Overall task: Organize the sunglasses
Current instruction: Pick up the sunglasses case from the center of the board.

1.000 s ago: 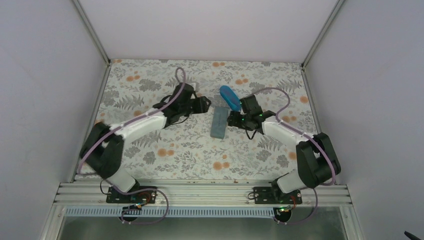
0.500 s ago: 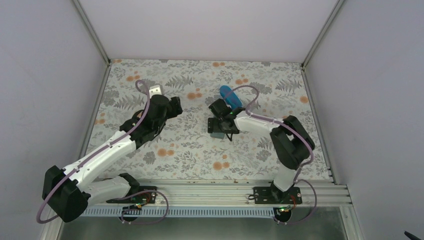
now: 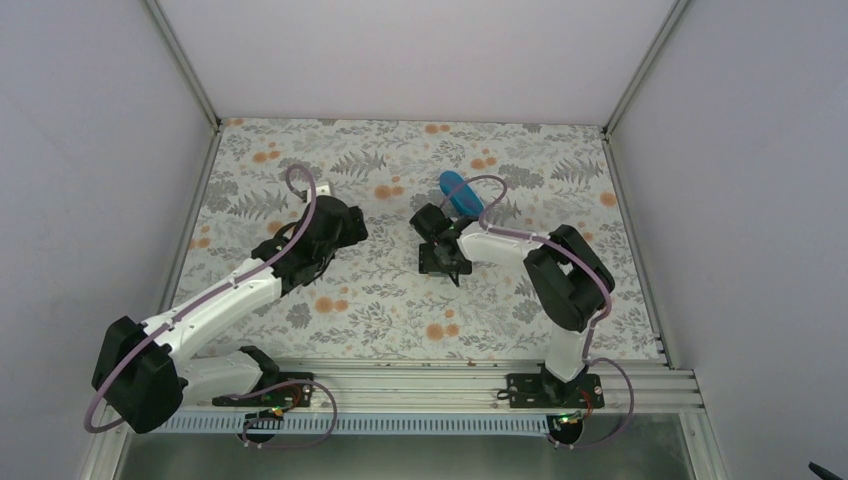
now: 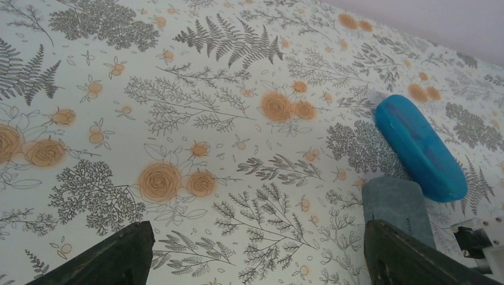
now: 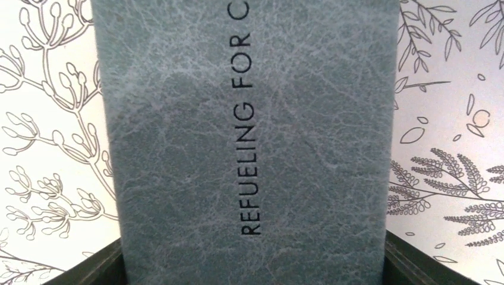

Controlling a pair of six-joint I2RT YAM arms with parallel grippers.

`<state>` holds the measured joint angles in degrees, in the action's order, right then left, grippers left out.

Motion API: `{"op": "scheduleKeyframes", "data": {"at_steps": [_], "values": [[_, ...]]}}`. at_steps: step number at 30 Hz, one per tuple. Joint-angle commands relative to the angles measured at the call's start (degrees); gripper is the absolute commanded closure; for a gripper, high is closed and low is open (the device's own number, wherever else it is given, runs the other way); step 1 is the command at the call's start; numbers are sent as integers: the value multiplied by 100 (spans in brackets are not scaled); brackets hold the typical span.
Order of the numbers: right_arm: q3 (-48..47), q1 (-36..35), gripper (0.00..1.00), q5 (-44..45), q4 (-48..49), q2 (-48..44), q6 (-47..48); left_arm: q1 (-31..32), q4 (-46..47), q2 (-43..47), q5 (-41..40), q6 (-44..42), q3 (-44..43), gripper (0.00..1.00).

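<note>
No sunglasses show in any view. A grey oblong case with printed lettering lies flat on the flowered table cloth, and it also shows in the left wrist view. My right gripper points down over it, its two fingers against the case's long sides with no gap showing. A blue oblong case lies shut just behind the grey one. My left gripper hangs open over bare cloth to the left of both cases, holding nothing.
The flowered cloth covers the whole table. White walls with metal corner posts close in the left, back and right sides. An aluminium rail carrying both arm bases runs along the near edge.
The left gripper has drawn back leftward from the grey case and opened. The right gripper has swung left from beside the case to above it, its fingers now along the case's sides.
</note>
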<state>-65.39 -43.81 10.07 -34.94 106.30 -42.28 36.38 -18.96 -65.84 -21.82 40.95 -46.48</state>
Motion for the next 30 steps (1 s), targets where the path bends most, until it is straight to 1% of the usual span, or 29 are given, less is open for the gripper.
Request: {"op": "scheduleKeyframes", "data": {"at_steps": [1, 3, 6, 9, 11, 14, 17, 19, 24, 27, 30], "values": [[174, -40, 25, -98, 3, -179, -44, -35, 99, -66, 66, -135, -128, 12], [184, -32, 24, -181, 55, -136, 26, -35, 105, -79, 75, -130, -129, 12], [174, -9, 19, -309, 163, -46, 112, -35, 113, -94, 109, -90, -101, 12], [111, 24, 18, -387, 212, 80, 158, -35, 76, -113, 119, -66, -79, 12], [79, 51, 23, -391, 203, 114, 143, -35, 38, -112, 102, -63, -72, 12], [126, 110, 35, -399, 199, 70, 122, -35, 6, -108, 64, -66, -63, 12], [222, 142, 45, -407, 244, -67, 136, -43, -7, -129, 60, -69, -63, 12], [295, 172, 48, -428, 323, -172, 232, -43, -6, -149, 64, -70, -75, 12], [175, 332, 47, -322, 488, -343, 940, -52, -2, -199, 114, -78, -141, 12], [-114, 400, 45, -165, 620, -400, 1639, -84, 14, -192, 171, -87, -152, 12], [-571, 502, 45, -60, 708, -303, 2291, -158, 24, -175, 319, -80, -125, 12]]}}
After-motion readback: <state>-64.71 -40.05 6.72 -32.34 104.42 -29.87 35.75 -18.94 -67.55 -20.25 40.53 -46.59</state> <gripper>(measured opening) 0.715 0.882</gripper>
